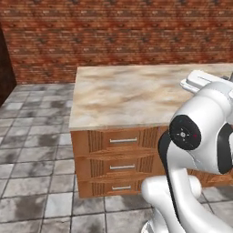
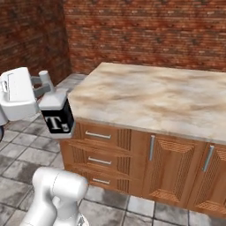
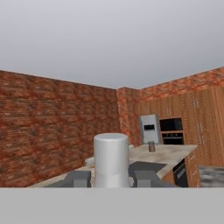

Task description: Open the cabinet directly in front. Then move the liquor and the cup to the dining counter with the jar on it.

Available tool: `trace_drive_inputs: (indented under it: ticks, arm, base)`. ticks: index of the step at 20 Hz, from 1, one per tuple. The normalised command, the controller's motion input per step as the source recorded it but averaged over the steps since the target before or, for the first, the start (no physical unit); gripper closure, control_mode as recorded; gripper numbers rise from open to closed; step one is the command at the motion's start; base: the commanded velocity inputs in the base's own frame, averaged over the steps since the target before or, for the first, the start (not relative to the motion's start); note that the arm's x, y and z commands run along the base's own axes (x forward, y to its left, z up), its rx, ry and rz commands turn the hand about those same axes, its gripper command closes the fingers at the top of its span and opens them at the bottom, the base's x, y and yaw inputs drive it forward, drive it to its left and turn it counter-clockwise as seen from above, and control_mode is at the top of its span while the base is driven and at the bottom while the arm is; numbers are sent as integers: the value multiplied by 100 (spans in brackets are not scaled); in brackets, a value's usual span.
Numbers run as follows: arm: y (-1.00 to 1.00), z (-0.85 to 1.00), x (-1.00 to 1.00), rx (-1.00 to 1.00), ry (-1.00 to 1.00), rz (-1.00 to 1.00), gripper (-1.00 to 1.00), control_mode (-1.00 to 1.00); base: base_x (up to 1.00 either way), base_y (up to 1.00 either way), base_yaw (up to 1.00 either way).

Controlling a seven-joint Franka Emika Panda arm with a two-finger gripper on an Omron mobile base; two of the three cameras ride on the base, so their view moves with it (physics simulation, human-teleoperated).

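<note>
My gripper [image 2: 46, 90] is shut on the liquor [image 2: 58, 115], a small dark bottle whose black label bears a white "T". I hold it in the air just off the left front corner of the dining counter [image 2: 154, 95], about level with its marble top. In the hand view the bottle's pale cap [image 3: 111, 158] rises between my two fingers [image 3: 78, 178]. At the far end of the counter [image 3: 168, 154] stands the jar [image 3: 152, 146], small and distant. The green cup and the wall cabinet are out of view.
The counter [image 1: 120, 93] has three drawers [image 1: 123, 141] at its left end and doors with vertical handles [image 2: 176, 170] further right. Grey floor tiles [image 1: 32, 150] surround it, with a brick wall [image 1: 113, 32] behind. A black oven stack [image 3: 171, 131] stands at the far wall.
</note>
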Motion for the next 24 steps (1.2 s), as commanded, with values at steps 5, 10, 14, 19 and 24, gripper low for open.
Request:
trace_drive_inputs:
  ticks: [5, 10, 14, 19, 24]
  arm:
    - [0, 0, 0, 0, 0, 0, 100, 100]
    - [0, 0, 0, 0, 0, 0, 100, 100]
    - [0, 0, 0, 0, 0, 0, 100, 100]
    - [0, 0, 0, 0, 0, 0, 100, 100]
    - [0, 0, 0, 0, 0, 0, 100, 100]
  base:
    - [31, -47, -22]
    - [40, -45, -21]
    - [41, -48, -19]
    - [49, -43, -17]
    - [53, -35, -16]
